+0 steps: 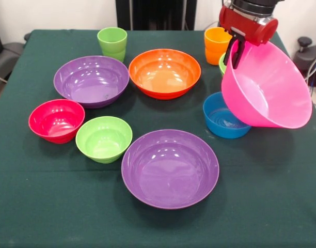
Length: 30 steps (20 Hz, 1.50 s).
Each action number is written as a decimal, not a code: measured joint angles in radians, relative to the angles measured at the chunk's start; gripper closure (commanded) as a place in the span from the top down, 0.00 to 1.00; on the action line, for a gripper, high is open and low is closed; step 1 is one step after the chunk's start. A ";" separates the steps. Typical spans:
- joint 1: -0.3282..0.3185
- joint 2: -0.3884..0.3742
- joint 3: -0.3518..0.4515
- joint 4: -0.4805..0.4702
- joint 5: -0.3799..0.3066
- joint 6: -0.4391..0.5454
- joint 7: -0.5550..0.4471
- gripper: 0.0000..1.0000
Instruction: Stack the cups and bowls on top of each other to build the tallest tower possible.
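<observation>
My gripper point(234, 51) is shut on the rim of the huge pink bowl point(269, 88) and holds it tilted in the air at the right, above the small blue bowl point(223, 119). A wide purple bowl point(170, 168) sits at the front centre, a second purple bowl point(91, 80) at the back left. The large orange bowl point(164, 72) is at the back centre. A small red bowl point(57, 120) and a small lime green bowl point(104, 138) sit at the left. The light green cup point(112, 42) and the orange cup point(216, 44) stand at the back. A lime green bowl's edge point(221, 63) peeks out behind the pink bowl.
A dark green cloth point(54, 206) covers the table. Grey chairs or gear stand off the table at the left edge point(3, 57) and right edge point(309, 57).
</observation>
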State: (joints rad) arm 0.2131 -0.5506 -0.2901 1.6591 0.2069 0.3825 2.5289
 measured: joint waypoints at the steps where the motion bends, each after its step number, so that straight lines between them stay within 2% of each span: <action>1: -0.001 0.000 0.002 0.000 0.000 0.000 0.000 0.00; 10: -0.025 0.000 0.026 0.006 0.000 0.000 0.000 0.00; 25: -0.027 -0.001 0.046 0.008 0.000 0.000 0.000 0.00; 26: -0.027 -0.001 0.048 0.009 0.000 0.000 0.000 1.00; 30: -0.028 -0.002 0.049 0.009 -0.004 0.000 0.000 1.00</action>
State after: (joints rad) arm 0.1856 -0.5531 -0.2415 1.6681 0.2025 0.3823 2.5289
